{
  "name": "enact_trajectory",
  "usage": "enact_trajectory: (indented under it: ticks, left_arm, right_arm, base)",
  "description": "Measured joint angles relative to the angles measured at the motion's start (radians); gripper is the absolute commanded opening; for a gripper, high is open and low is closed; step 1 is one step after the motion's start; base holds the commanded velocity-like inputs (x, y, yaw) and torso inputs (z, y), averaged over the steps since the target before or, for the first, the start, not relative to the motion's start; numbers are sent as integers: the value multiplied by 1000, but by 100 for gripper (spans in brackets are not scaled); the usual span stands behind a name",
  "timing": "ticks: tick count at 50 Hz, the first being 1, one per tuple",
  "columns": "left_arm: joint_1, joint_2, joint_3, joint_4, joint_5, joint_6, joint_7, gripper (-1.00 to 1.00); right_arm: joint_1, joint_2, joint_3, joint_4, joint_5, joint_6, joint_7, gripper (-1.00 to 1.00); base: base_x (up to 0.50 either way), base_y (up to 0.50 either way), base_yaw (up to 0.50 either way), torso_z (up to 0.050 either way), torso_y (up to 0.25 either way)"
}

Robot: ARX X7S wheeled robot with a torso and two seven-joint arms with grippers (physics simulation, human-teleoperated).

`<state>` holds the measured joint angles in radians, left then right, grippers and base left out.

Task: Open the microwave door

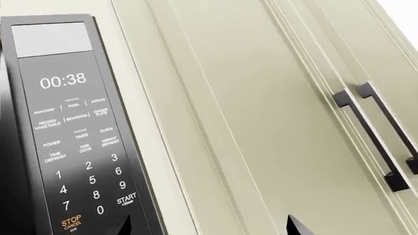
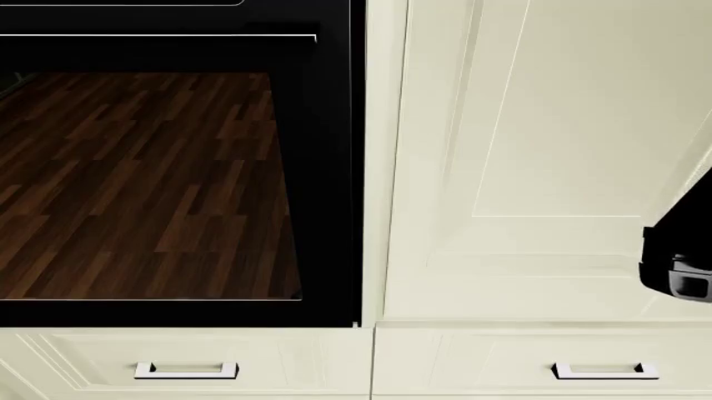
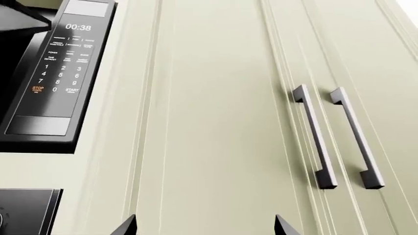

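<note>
Cream cabinet fronts [image 3: 216, 122] fill most of all three views. We find the microwave [image 3: 49, 83] only through the wrist cameras; the head view does not show it. From the left wrist we read its black keypad panel [image 1: 78, 147] close up: clock at 00:38, number keys, an orange STOP key, START beside it. The right wrist view shows the same panel from farther off, set into the cream surround, with a second dark appliance corner below it and two dark bar handles [image 3: 336, 139] side by side on tall cabinet doors. The left wrist view catches that handle pair too [image 1: 375, 137].

Head view: a black oven window [image 2: 150, 183] reflecting wood flooring, two drawers beneath with silver pulls [image 2: 186, 370], and a dark piece of arm [image 2: 681, 250] at the right edge.

Left tool [image 1: 209, 230]: two dark fingertips at the frame edge, spread wide, nothing between them. Right tool [image 3: 205, 227]: same (tips well apart, holding nothing). Neither touches the microwave; whether its door is ajar we cannot tell.
</note>
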<state>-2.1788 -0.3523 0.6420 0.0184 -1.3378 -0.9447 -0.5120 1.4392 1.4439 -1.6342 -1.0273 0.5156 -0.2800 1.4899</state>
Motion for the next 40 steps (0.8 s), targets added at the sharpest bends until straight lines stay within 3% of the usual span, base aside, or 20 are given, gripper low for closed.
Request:
enact_trajectory:
  ticks: [20,40]
  left_arm:
    - [-56,101,79,-333,91,15,171,100]
    - [-145,207,198,-751,321,143,409,100]
  right_arm:
    - [-23,9,-6,16,-19,-30,4,100]
    - [-39,13,-4,22,-28,-39,6,100]
  base:
    - [0,0,0,0,0]
    - [0,0,0,0,0]
